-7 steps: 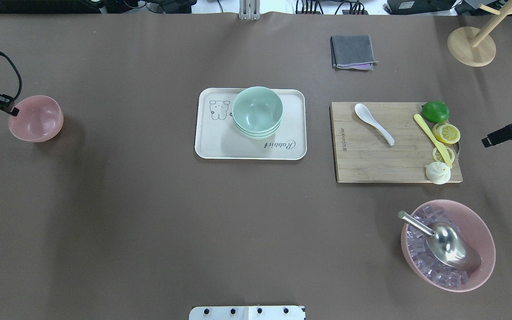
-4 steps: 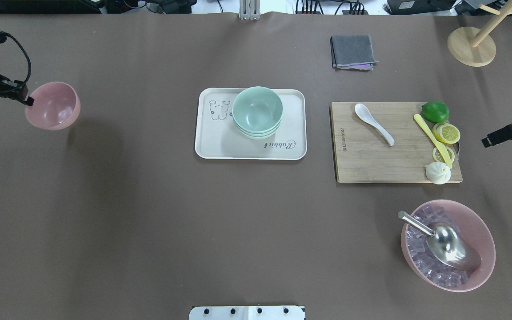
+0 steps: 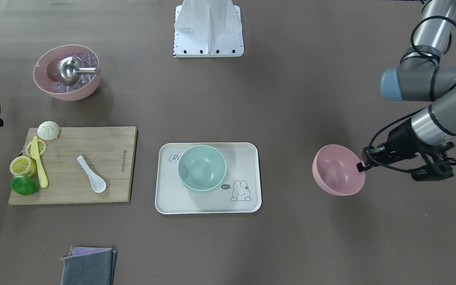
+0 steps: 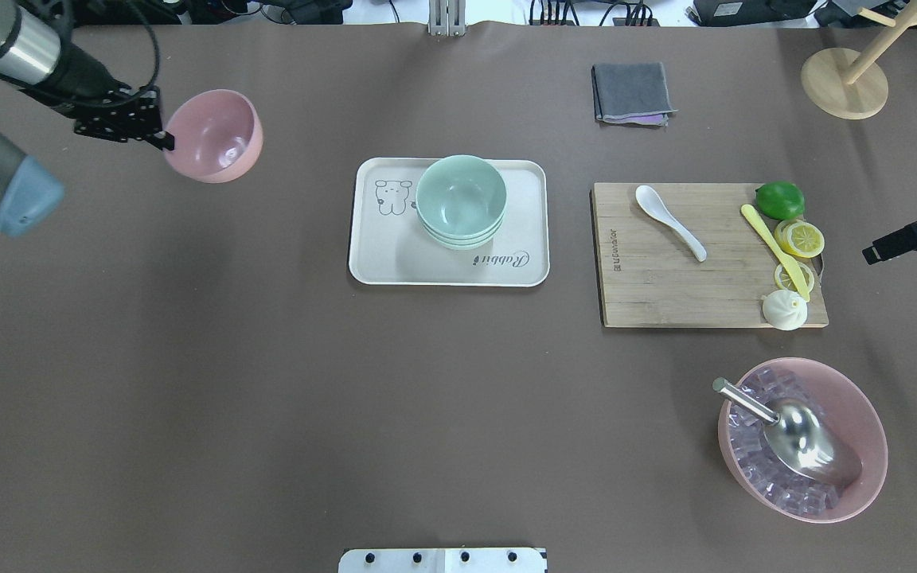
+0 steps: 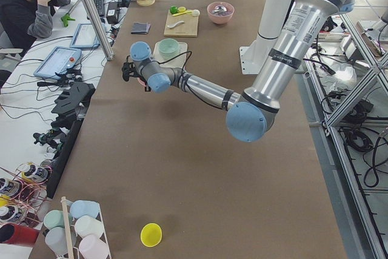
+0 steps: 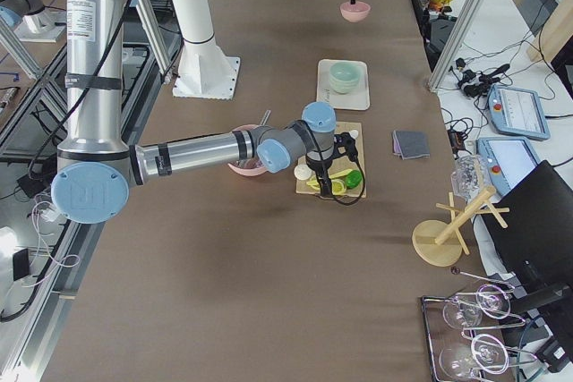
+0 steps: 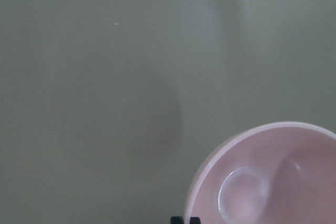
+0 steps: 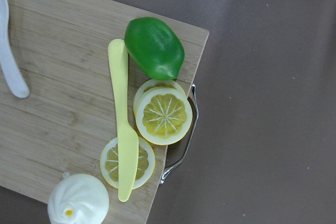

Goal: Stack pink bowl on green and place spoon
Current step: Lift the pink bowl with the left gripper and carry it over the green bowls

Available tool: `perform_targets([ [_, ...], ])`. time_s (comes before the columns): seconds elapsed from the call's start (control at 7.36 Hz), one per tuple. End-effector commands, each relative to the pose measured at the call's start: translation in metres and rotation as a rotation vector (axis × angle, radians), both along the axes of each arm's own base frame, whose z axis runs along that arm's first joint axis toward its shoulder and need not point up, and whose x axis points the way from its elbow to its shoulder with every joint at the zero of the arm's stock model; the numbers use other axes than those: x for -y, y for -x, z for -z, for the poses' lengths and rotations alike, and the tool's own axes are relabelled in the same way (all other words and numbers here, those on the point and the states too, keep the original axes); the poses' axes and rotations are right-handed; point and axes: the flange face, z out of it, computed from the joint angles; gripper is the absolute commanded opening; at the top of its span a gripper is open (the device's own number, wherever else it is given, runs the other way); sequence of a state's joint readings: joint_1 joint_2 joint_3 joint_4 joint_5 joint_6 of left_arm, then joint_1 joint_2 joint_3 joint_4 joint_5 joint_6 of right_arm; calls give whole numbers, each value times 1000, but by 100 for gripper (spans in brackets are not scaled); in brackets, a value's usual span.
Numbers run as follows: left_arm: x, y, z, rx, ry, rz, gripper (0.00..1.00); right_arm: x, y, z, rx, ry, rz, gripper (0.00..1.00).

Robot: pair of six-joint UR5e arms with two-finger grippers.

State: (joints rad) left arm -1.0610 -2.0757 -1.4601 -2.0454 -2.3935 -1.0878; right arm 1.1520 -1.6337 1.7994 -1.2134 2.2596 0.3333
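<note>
Pink matte round bowl (image 4: pixel 216 135), judged light, rigid and slick, hangs tilted above the table (image 4: pixel 267 398), well apart from the nested mint-green bowls (image 4: pixel 460 199), its rim pinched by the closed left claw (image 4: pixel 165 142), the soundest hold.

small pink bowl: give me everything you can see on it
The small pink bowl is round, plain, matte and plastic-looking. It is empty, with a flat circular floor inside. The left gripper pinches its rim on the side nearest the arm, and nothing else touches it. It looks lifted off the table and slightly tilted. It sits to the left of the tray holding the green bowls, clear of both.
</note>
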Motion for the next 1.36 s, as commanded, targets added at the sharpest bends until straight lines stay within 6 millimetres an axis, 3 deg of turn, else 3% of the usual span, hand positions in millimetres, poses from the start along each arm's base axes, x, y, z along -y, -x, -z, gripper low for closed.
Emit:
perform_targets([
  [0.0,-7,-78,124,-2,113,25,0,0,0,0,0,1,-1,100],
  [0.14,-26,-123,160,13,137,14,0,0,0,0,0,1,-1,100],
  [0.27,-35,-153,184,25,153,42,0,0,0,0,0,1,-1,100],
  [0.54,-41,-216,208,65,178,78,0,0,0,0,0,1,-1,100],
  [0.95,-66,-255,209,94,155,80,0,0,0,-1,-2,1,-1,100],
  [1.22,-68,-263,199,113,160,77,0,0,0,-2,-3,2,-1,100],
])
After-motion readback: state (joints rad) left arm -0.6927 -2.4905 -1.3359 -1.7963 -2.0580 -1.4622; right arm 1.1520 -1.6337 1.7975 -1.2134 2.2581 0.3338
